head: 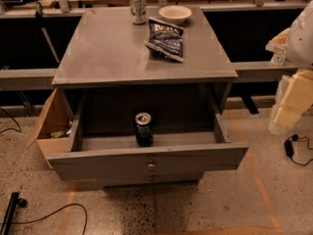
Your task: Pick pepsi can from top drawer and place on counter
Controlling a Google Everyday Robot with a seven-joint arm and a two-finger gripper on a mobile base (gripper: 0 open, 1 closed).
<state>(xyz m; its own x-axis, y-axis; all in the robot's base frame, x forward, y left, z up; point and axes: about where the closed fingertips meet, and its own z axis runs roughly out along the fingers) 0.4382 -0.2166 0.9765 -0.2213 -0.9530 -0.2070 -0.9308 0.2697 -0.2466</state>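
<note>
The pepsi can (143,129) is dark blue with a silver top. It stands upright inside the open top drawer (98,163), near the middle and close behind the front panel with its small round knob (151,166). The grey counter (112,48) is the cabinet's flat top above the drawer. My gripper (288,102) is at the right edge of the view with the pale arm, well to the right of the drawer and apart from the can, holding nothing that I can see.
On the counter's far part stand a silver-and-pale can (138,7), a white bowl (174,14) and a blue chip bag (166,38). A cardboard box (49,126) sits left of the cabinet. Cables lie on the floor at right (293,148) and bottom left (44,214).
</note>
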